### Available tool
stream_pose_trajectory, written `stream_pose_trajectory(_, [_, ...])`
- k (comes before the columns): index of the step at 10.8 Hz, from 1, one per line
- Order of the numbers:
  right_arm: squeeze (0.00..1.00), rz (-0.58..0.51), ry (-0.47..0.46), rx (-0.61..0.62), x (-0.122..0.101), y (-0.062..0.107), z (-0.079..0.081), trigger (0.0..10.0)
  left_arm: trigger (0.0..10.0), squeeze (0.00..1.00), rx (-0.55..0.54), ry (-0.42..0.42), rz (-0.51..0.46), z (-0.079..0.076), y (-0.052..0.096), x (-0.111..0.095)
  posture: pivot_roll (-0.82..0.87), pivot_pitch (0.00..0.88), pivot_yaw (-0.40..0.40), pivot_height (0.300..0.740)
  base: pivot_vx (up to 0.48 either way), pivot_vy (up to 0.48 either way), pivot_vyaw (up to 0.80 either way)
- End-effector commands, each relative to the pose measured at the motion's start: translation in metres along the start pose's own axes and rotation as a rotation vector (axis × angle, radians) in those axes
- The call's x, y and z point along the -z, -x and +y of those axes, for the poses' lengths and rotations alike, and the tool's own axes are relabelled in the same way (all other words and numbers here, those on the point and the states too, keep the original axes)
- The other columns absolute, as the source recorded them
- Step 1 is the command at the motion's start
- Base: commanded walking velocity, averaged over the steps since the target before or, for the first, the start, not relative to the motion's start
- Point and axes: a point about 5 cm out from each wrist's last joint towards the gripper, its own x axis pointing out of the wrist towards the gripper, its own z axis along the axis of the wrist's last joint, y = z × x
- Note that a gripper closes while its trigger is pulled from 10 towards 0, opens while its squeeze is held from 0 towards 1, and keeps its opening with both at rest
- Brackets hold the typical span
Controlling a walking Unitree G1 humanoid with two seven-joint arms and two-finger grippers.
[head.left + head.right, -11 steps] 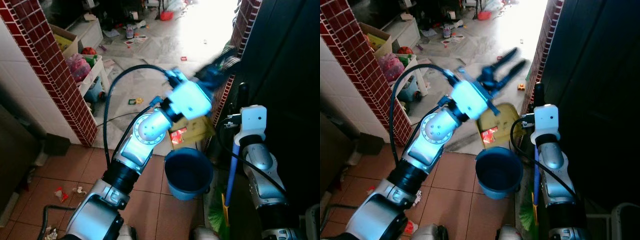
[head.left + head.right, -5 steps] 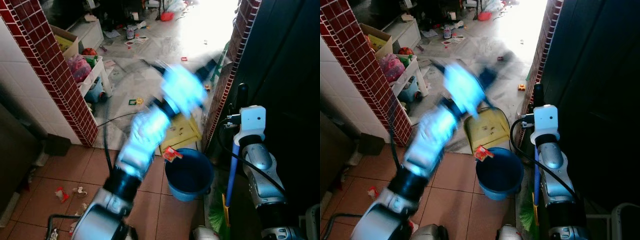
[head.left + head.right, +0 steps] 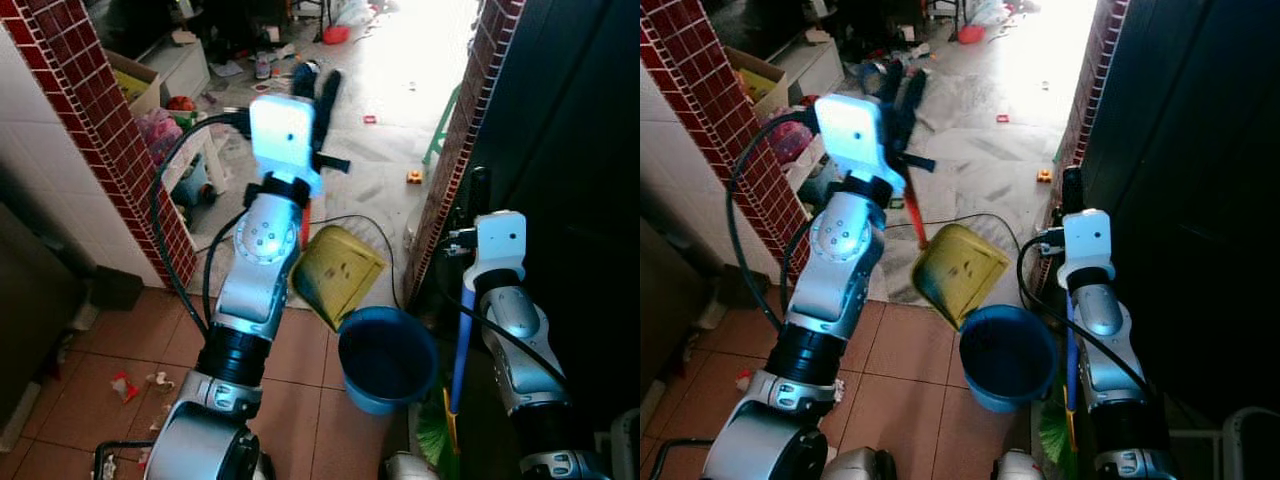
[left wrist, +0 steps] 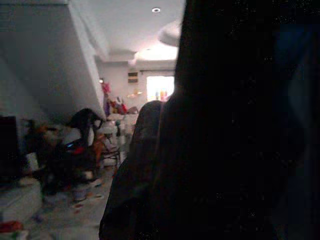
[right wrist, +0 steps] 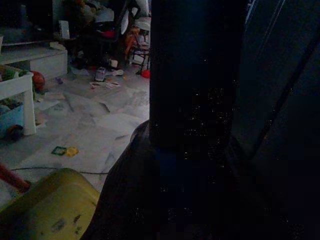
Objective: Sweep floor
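Up at 11 o'clock, left gripper (image 3: 318, 88) grips the thin red handle (image 3: 914, 222) of a smooth yellow plastic dustpan (image 3: 336, 270), now tipped over the round blue bucket (image 3: 386, 357). Arm swung left. Right gripper (image 3: 478, 195) wraps the blue broom stick (image 3: 459, 345).

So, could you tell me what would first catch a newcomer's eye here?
The raised left pincer holds a yellow dustpan tilted beside a blue bucket on the terracotta tiles. On the right, the right pincer grips a blue broom handle upright, and litter dots the floor.
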Motion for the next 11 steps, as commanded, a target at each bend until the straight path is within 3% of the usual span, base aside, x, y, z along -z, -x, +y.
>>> stream_pose_trajectory(1, [0.0,-0.042,0.006,-0.003,-0.009,-0.005,0.0,10.0,10.0,0.0,0.031,0.051,-0.099,-0.021,-0.016,-0.027,-0.14,0.002,0.036,0.74,0.0,0.0,0.0])
stream_pose_trajectory(4, [0.0,-0.04,-0.001,0.003,-0.007,-0.004,0.002,10.0,10.0,0.0,0.012,0.107,-0.153,-0.021,-0.031,-0.051,-0.13,0.002,0.042,0.74,0.0,0.0,0.0])
stream_pose_trajectory(6, [0.0,-0.043,-0.009,0.0,-0.008,-0.005,0.004,10.0,10.0,0.0,0.053,0.193,-0.124,-0.043,-0.032,-0.053,-0.13,0.0,0.045,0.74,0.0,0.0,0.0])
stream_pose_trajectory(7, [0.0,-0.044,-0.011,0.001,-0.009,-0.006,0.005,10.0,10.0,0.0,0.071,0.197,-0.117,-0.047,-0.031,-0.052,-0.13,0.0,0.046,0.74,0.0,0.0,0.0])
stream_pose_trajectory(8, [0.0,-0.045,-0.011,0.001,-0.009,-0.006,0.004,10.0,10.0,0.0,0.074,0.164,-0.119,-0.043,-0.032,-0.051,-0.13,0.0,0.047,0.74,0.0,0.0,0.0])
stream_pose_trajectory(10, [0.0,-0.043,-0.009,0.005,-0.007,-0.005,0.003,10.0,10.0,0.0,0.066,-0.033,-0.168,-0.014,-0.035,-0.047,-0.13,0.0,0.051,0.74,0.0,0.0,0.0])
stream_pose_trajectory(11, [0.0,-0.044,-0.009,0.005,-0.007,-0.005,0.003,10.0,10.0,0.0,0.029,-0.131,-0.164,0.012,-0.035,-0.042,-0.13,0.0,0.05,0.74,0.0,0.0,0.0])
